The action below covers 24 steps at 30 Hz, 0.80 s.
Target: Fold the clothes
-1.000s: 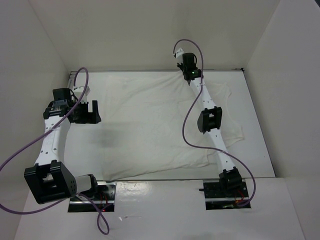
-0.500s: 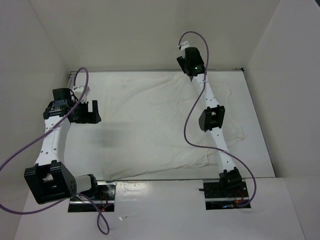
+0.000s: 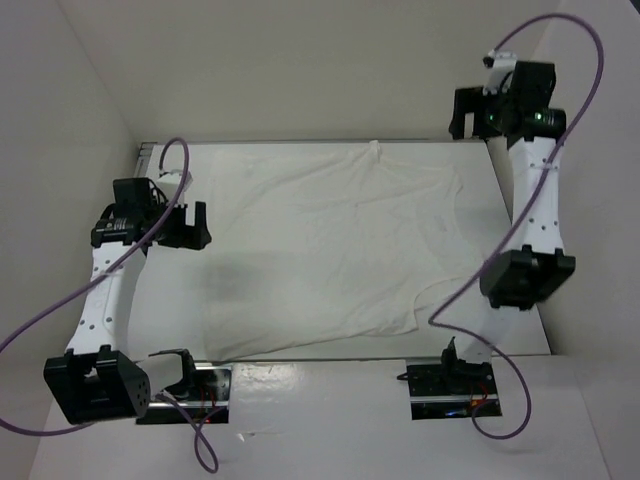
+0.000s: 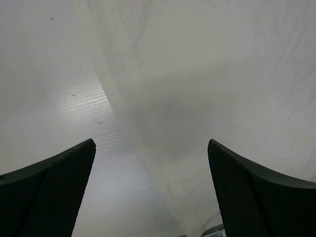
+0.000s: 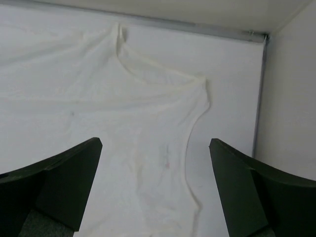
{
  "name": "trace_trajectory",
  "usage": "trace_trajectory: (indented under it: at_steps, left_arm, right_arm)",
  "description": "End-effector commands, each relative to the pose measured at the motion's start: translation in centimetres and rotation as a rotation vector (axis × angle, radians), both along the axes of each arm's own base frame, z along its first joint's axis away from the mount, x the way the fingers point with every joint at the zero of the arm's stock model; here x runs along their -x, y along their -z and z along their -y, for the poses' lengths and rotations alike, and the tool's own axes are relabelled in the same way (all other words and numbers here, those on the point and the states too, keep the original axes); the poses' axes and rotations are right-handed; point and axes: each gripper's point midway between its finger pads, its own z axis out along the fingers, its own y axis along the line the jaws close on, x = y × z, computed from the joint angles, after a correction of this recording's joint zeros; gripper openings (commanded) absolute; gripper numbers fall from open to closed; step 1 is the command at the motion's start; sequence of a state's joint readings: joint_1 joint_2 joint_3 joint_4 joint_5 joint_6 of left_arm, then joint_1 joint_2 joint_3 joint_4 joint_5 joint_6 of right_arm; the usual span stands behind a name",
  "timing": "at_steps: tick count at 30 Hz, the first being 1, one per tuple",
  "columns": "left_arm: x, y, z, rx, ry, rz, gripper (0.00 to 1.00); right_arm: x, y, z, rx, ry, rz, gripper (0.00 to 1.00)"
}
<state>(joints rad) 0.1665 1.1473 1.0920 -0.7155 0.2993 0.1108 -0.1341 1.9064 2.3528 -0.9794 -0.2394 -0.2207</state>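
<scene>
Looking down from the top camera, I see the white T-shirt-like garment (image 3: 330,250) spread flat and wrinkled across most of the table (image 3: 165,300). Its far edge lies against the foot of the back wall (image 3: 300,70), and its near edge stops just short of the arm bases. A strip of bare table runs down each side, between the cloth and the left wall (image 3: 60,150) and between the cloth and the right wall (image 3: 600,300). That leaves me little room at the sides and far more above the cloth.

The left gripper (image 3: 185,228) hangs over the garment's left border. The right gripper (image 3: 462,115) is raised high near the back right corner, well apart from the fabric.

The left wrist camera shows what the top view only hints at. The garment's hem runs diagonally between the fingers (image 4: 54,192), with bare table on one side and cloth on the other. The right wrist camera gives me the garment's far right part from above, where a curved cut-out edge rises to a small peak near the metal strip (image 5: 197,27) at the table's back edge. There is bare table beside it up to the right wall.

Both pairs of fingers (image 5: 256,192) are spread wide, released, gripping nothing and touching nothing.
</scene>
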Motion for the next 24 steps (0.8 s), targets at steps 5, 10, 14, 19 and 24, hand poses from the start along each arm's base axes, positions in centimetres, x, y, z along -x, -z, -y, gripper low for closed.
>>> trace_trajectory:
  at_steps: [5,10,14,19,24]
  left_arm:
    - [-0.2,2.0,2.0,-0.086,0.134,-0.088,1.0]
    - [-1.1,3.2,4.3,-0.075,0.215,-0.156,1.0]
    - [-2.4,6.5,5.1,-0.122,0.232,-0.262,1.0]
    - [-4.0,9.1,4.8,-0.178,0.211,-0.319,1.0]
    - [-4.4,11.8,4.8,-0.176,0.197,-0.403,1.0]
  right_arm:
    - [11.4,6.4,-2.8,0.081,0.049,0.014,0.99]
    - [15.4,13.8,-2.8,0.057,0.074,-0.135,0.99]
    - [16.6,17.5,-2.0,0.085,0.11,-0.2,0.99]
    - [17.1,22.2,-1.1,0.137,0.125,-0.332,0.99]
    - [16.9,25.1,-1.6,0.128,0.088,-0.442,0.99]
